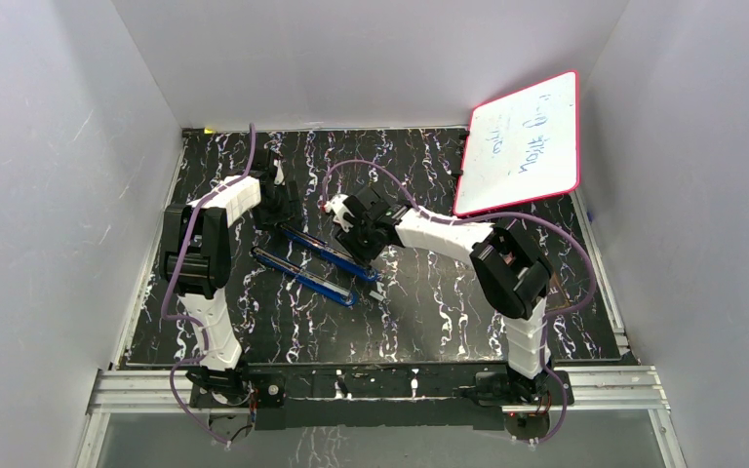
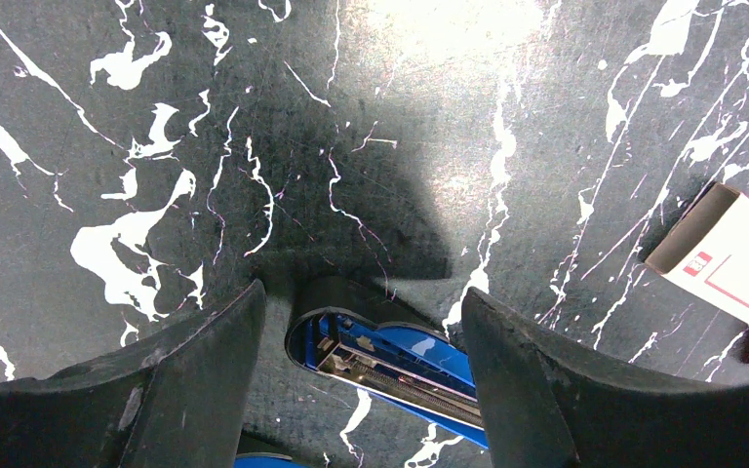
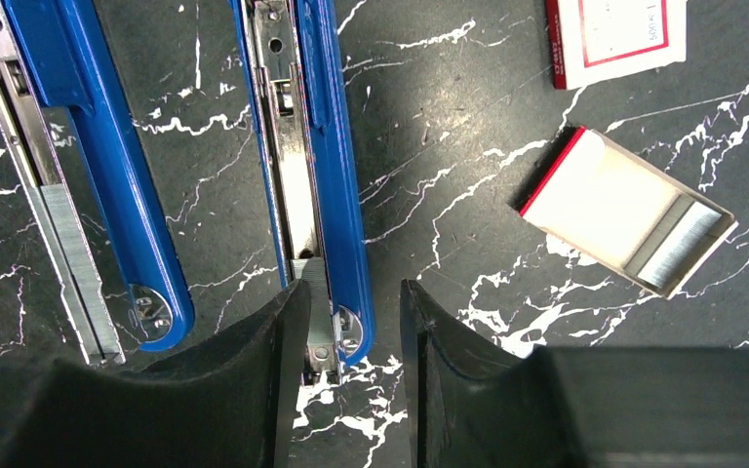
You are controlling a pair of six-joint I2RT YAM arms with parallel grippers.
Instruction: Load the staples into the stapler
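Note:
Two open blue stapler bodies lie side by side mid-table: the far one (image 1: pixel 330 255) and the near one (image 1: pixel 304 277). In the right wrist view the middle stapler (image 3: pixel 336 166) has a grey strip of staples (image 3: pixel 310 278) in its metal channel. The left stapler (image 3: pixel 107 185) has staples on its rail (image 3: pixel 70 249). My right gripper (image 3: pixel 351 312) is open just past the middle stapler's tip, its left finger (image 3: pixel 288 331) beside the strip. My left gripper (image 2: pixel 361 322) is open, straddling the far stapler's rounded end (image 2: pixel 371 351) without touching it. From above, the left gripper (image 1: pixel 278 202) and the right gripper (image 1: pixel 348 231) sit at its opposite ends.
An open cardboard tray (image 3: pixel 634 219) holds more staples (image 3: pixel 678 244) to the right of my right gripper. A red-and-white box (image 3: pixel 614 34) lies beyond it and also shows in the left wrist view (image 2: pixel 731 253). A whiteboard (image 1: pixel 522 141) leans at the back right.

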